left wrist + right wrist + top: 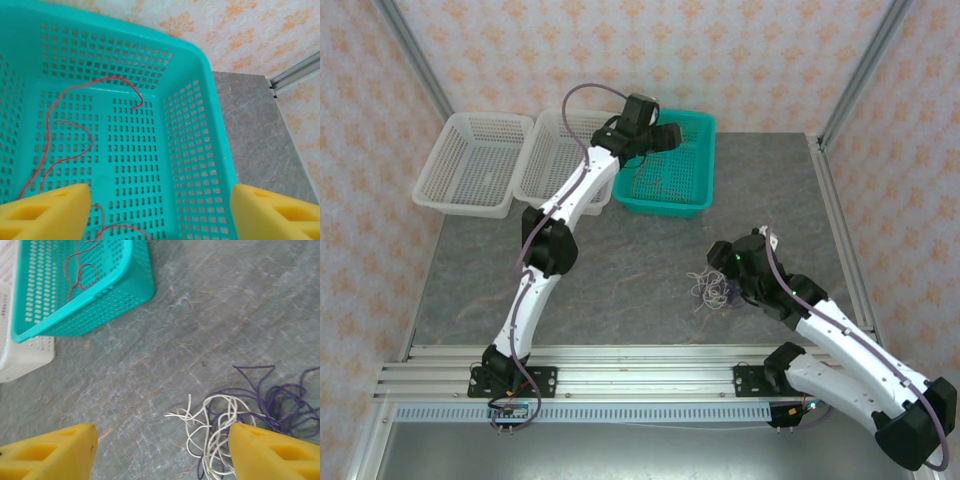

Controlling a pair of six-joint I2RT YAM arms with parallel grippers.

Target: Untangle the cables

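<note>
Top external view lays out the whole table (620, 270): a teal basket (670, 200) at 12 o'clock, two white baskets (470, 165) at 10 o'clock, and a small tangle of cables (715, 292) toward 4 o'clock, just beside the right gripper (718, 272). The left gripper (660, 135) hangs over the teal basket's 12 o'clock side. The left wrist view adds a loose red wire (116, 77) on the basket floor, with the fingers (45, 212) spread wide and nothing between them. The right wrist view sorts the tangle into white wires (216, 435) and purple wires (255, 368) at 3 o'clock, with the jaws likewise apart and empty.
</note>
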